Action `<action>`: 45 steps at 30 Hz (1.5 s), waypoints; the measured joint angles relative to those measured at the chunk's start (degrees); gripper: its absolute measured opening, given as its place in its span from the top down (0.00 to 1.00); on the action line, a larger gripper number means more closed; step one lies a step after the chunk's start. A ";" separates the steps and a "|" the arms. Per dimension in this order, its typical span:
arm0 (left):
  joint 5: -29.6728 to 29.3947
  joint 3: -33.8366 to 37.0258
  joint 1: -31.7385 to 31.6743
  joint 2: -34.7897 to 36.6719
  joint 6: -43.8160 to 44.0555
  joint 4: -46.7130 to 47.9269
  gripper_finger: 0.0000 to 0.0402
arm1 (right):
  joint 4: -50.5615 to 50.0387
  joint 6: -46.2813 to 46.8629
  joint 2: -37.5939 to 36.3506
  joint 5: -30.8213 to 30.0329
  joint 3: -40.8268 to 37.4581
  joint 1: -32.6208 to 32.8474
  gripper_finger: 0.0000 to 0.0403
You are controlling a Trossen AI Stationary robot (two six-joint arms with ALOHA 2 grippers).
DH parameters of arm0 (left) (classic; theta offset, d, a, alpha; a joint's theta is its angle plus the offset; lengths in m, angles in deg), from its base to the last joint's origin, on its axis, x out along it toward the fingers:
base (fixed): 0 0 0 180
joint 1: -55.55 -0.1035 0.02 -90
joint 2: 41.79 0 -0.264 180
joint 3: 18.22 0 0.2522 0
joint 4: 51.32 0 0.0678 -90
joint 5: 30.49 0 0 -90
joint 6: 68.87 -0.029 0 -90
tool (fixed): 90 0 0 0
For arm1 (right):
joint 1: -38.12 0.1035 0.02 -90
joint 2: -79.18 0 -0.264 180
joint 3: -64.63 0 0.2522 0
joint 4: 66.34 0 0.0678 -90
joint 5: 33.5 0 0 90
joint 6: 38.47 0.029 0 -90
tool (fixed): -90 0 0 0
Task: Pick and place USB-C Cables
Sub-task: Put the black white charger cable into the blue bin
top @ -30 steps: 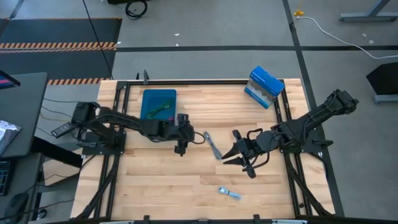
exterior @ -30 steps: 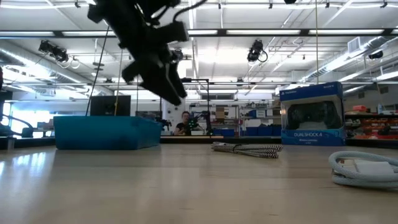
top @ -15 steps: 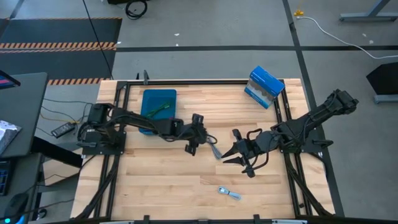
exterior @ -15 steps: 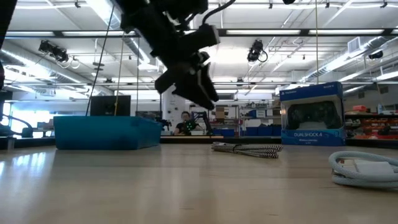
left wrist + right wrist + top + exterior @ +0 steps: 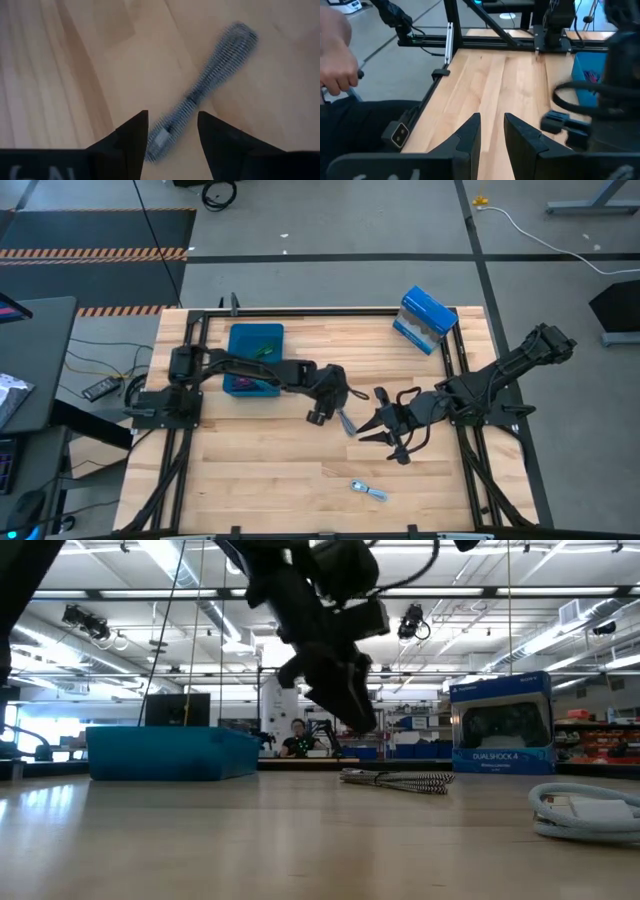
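A grey braided USB-C cable (image 5: 215,75) lies flat on the wooden table near its middle (image 5: 345,422). My left gripper (image 5: 172,135) hovers open just above it, fingers pointing steeply down on either side of the cable's one end without touching it (image 5: 365,725). A pale blue-silver cable (image 5: 368,491) lies near the table's front edge. A green cable (image 5: 262,352) lies in the blue tray (image 5: 240,340). My right gripper (image 5: 372,432) waits to the right of the grey cable, above the table, its fingers a narrow gap apart (image 5: 492,135) with nothing between them.
A blue-and-white box (image 5: 425,320) stands at the table's far right corner. Dark frame rails run along both side edges. A person's hand (image 5: 335,60) shows beyond the table's edge in the right wrist view. Bare wood lies between the two loose cables.
My left gripper has travelled from beside the blue tray toward the table's right edge and sunk a little. It now hangs over the grey cable's end. The cables have not moved.
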 joint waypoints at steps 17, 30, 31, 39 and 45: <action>6.07 -0.88 -3.19 -8.77 -0.14 -1.47 0.56 | -1.64 -0.42 -0.04 0.42 0.02 0.27 0.77; 5.29 -0.73 -1.99 -8.02 2.09 0.01 0.83 | -1.84 -0.61 -0.04 0.29 0.02 0.27 0.77; 5.35 -0.75 -1.99 -7.94 2.75 -0.04 0.88 | -1.88 -0.63 -0.04 0.15 0.02 0.27 0.77; 2.05 -0.52 -2.79 -5.83 2.84 5.72 0.93 | -5.44 -0.65 -0.04 0.00 0.02 0.27 0.77; 0.70 -0.71 -5.90 2.50 4.44 9.52 0.93 | -7.19 -0.65 -0.04 0.00 0.02 0.27 0.77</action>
